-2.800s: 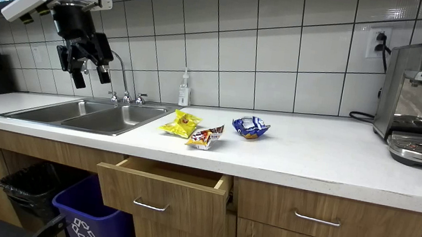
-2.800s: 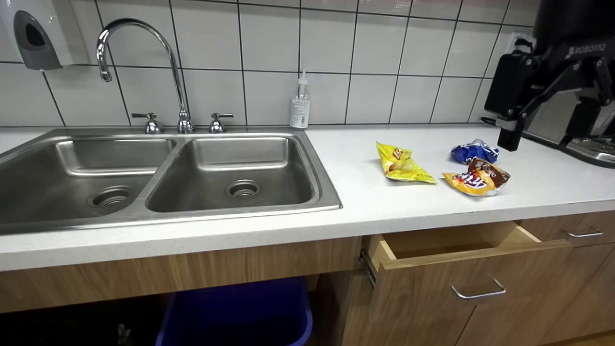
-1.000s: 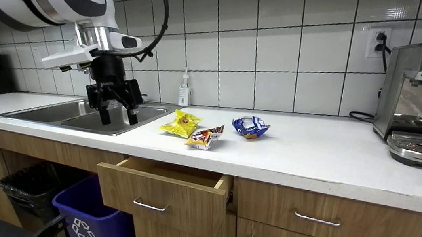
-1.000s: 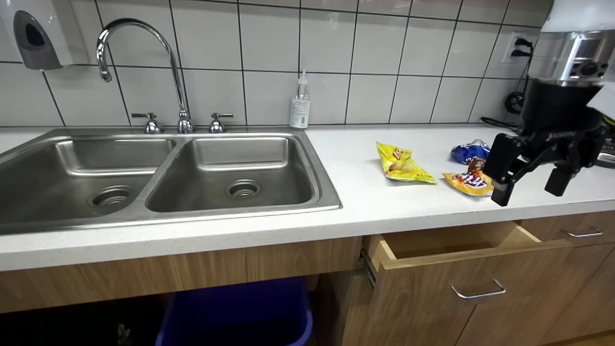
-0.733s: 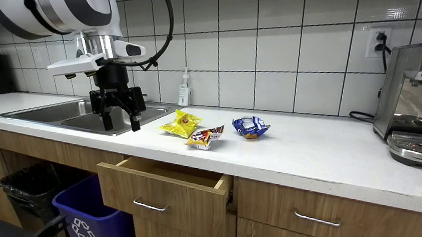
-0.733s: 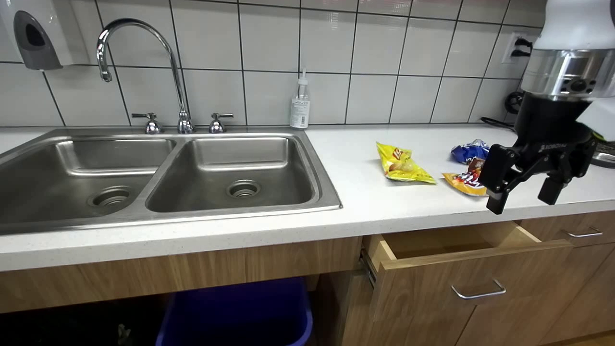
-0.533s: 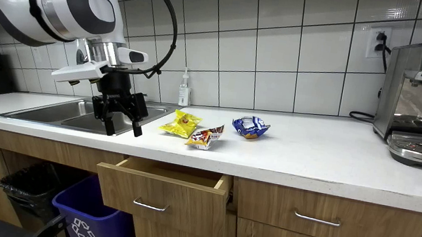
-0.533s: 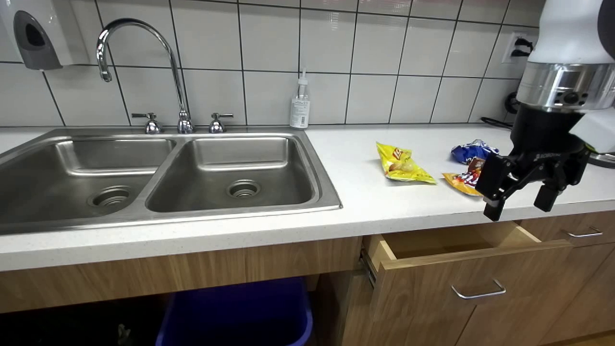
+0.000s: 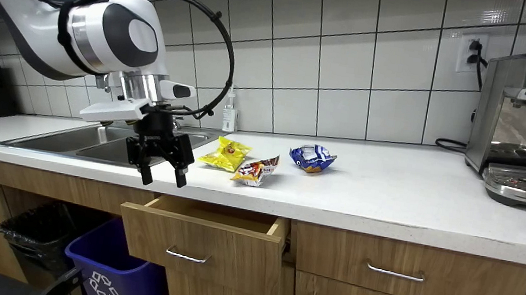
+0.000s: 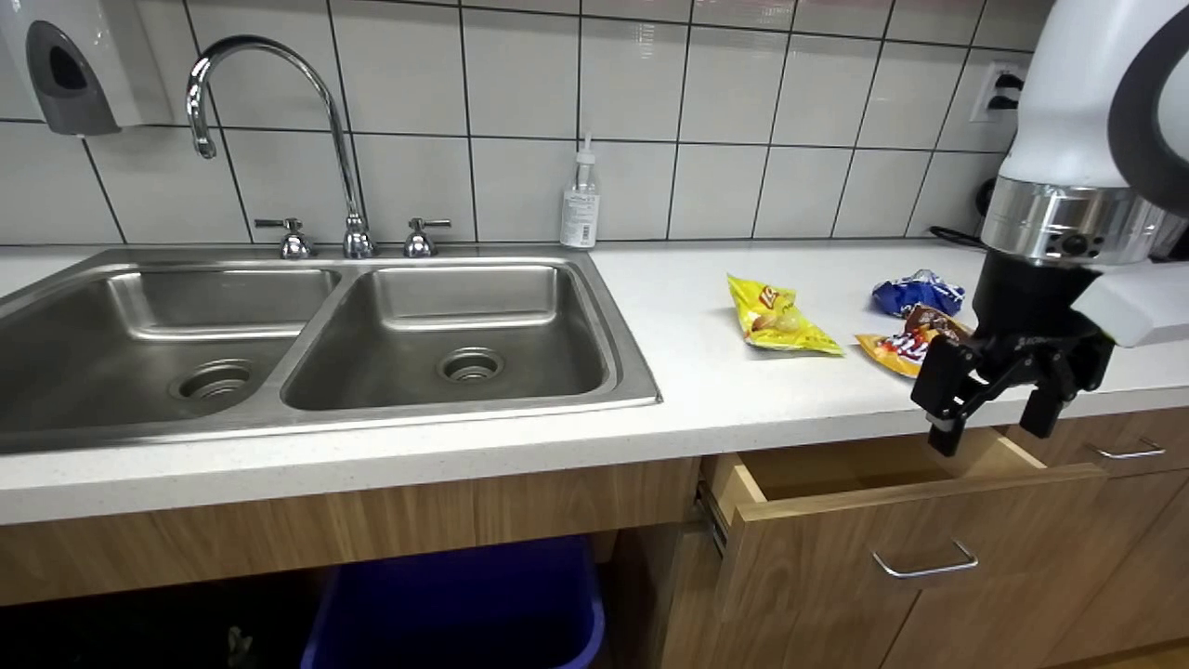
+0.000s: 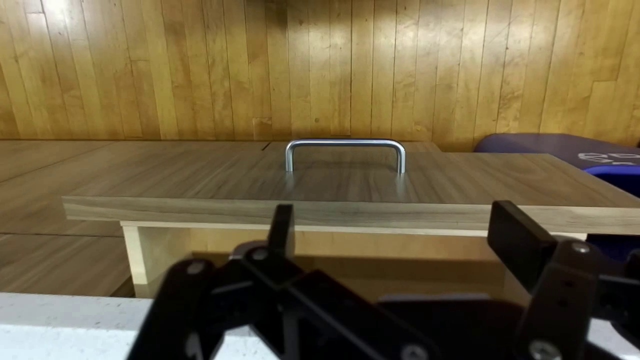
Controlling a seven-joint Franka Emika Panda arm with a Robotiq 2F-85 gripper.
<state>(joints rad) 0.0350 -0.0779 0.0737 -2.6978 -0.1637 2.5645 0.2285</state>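
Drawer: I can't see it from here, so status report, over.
Gripper open, holding nothing, above the drawer. Drawer pulled out, standing open. Wrist view shows nothing blocking its handle.

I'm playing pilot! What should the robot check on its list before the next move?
1. The gripper is open and holds nothing: ok.
2. The yellow bag, orange-brown bag and blue bag lie on the counter, apart from the gripper: ok.
3. Free path straight down: not ok, the pulled-out drawer seems to be below.
4. The drawer handle is in plain sight in the wrist view: ok.
5. Room at the very back of the drawer: cannot tell, it's hidden.
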